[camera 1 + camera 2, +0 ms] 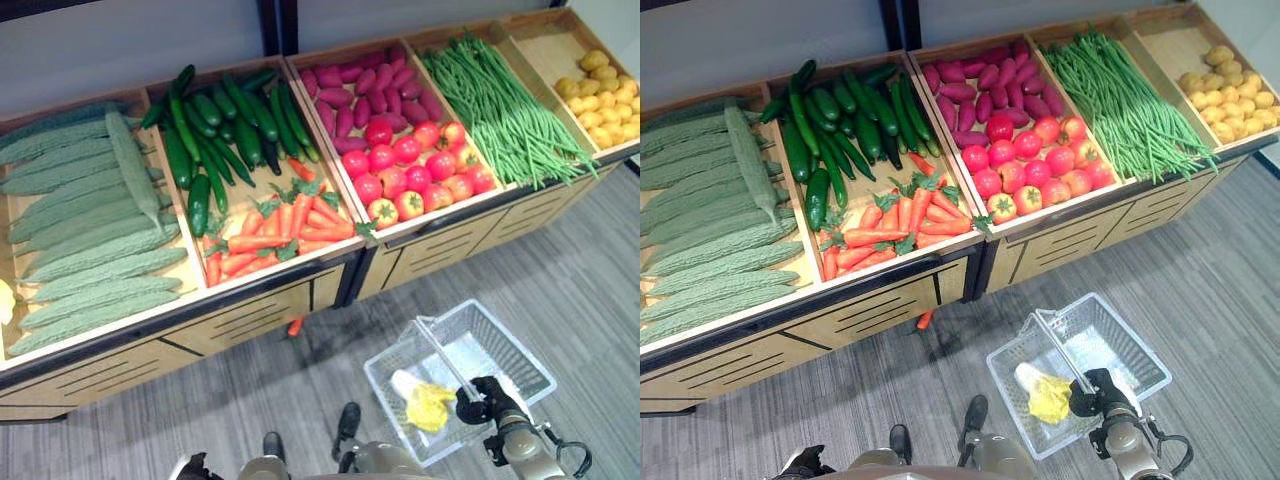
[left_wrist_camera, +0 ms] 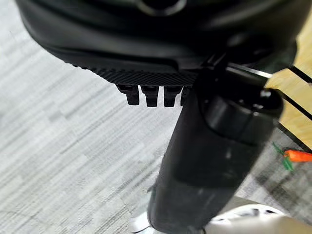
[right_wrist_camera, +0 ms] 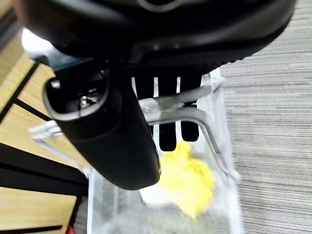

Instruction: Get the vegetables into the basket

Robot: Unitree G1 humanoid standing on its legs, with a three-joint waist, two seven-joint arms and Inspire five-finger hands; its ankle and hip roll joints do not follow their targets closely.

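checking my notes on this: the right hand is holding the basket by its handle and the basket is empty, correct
Not quite. The right hand does hold the basket by its handle, but the basket is not empty: a yellow leafy vegetable with a white stalk already lies inside it. The left eye view shows it, and the right wrist view too.

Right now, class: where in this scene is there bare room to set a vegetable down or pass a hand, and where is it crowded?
Free: the bin corner behind the potatoes, the basket floor beyond the yellow-leafed vegetable, and the grey floor right of it. Crowded: the cucumbers, carrots, tomatoes and beans. The right hand holds the basket handle.
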